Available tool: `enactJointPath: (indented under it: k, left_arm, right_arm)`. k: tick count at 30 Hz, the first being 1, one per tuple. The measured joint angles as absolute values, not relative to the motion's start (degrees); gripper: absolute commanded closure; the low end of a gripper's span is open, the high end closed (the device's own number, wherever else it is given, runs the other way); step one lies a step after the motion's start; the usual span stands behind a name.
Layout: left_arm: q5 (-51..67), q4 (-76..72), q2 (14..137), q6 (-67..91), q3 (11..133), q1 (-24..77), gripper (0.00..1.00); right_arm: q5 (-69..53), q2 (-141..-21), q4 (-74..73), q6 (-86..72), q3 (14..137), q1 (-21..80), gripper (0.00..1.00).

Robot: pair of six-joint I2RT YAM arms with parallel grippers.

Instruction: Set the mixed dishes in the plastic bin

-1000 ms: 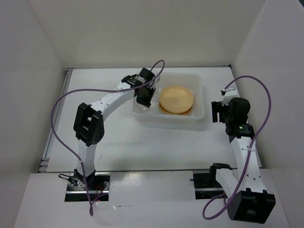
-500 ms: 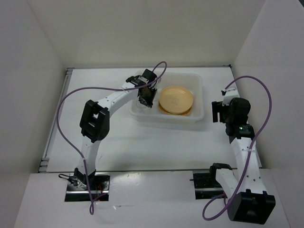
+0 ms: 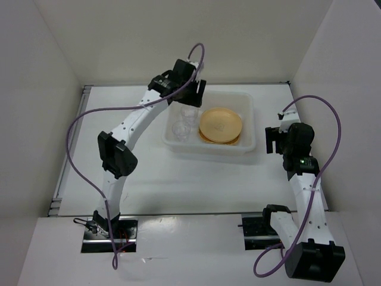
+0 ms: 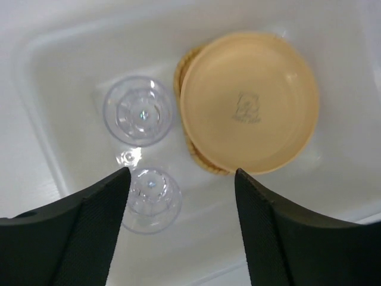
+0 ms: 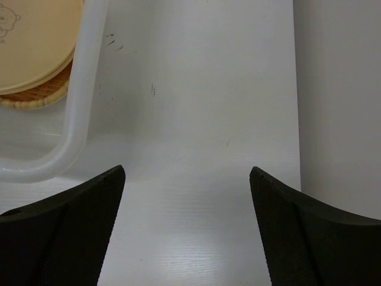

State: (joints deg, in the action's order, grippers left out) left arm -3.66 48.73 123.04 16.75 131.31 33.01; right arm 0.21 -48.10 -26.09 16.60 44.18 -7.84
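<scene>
The plastic bin (image 3: 249, 102) holds a stack of tan-yellow plates (image 3: 220, 124) on its right side. In the left wrist view the round top plate (image 4: 250, 101) lies on a woven plate whose edge (image 4: 201, 159) shows beneath. Two clear glass cups (image 4: 140, 110) (image 4: 152, 199) stand upright in the bin's left half, seen from above as cups (image 3: 180, 129) (image 3: 189, 113). My left gripper (image 3: 186, 95) hovers above them, open (image 4: 180, 173), holding nothing. My right gripper (image 3: 278, 132) stands open (image 5: 186, 170) over bare table beside the bin's right rim (image 5: 77, 113).
White walls enclose the table on three sides; the right wall (image 5: 339, 89) runs close beside the right gripper. Purple cables loop from both arms. The left arm reaches over the table left of the bin.
My left gripper opened, letting go of a glass cup in the bin, and rose toward the bin's far left corner. The right arm stayed in place.
</scene>
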Motion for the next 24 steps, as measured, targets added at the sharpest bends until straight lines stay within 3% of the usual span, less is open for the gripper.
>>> enactJointPath:
  k: [5, 7, 17, 24]
  left_arm:
    - [-8.03, 49.39, 115.87, 18.39, 135.37, 31.92, 0.08]
    - [-12.03, 48.47, 109.32, 18.68, 129.16, 30.52, 0.02]
    - [-21.37, 41.76, 72.73, 21.76, 81.32, 13.89, 0.01]
    - [-21.37, 38.06, 67.4, 22.92, 71.2, 13.43, 0.01]
  right_arm:
    - [0.1, -48.25, -26.15, 16.75, 44.23, -7.84, 0.02]
    - [-0.19, -48.36, -26.17, 16.71, 44.25, -7.84, 0.02]
    - [-2.9, -45.98, -26.2, 17.3, 44.25, -7.84, 0.02]
    - [-5.74, -42.81, -26.17, 18.39, 44.25, -7.84, 0.02]
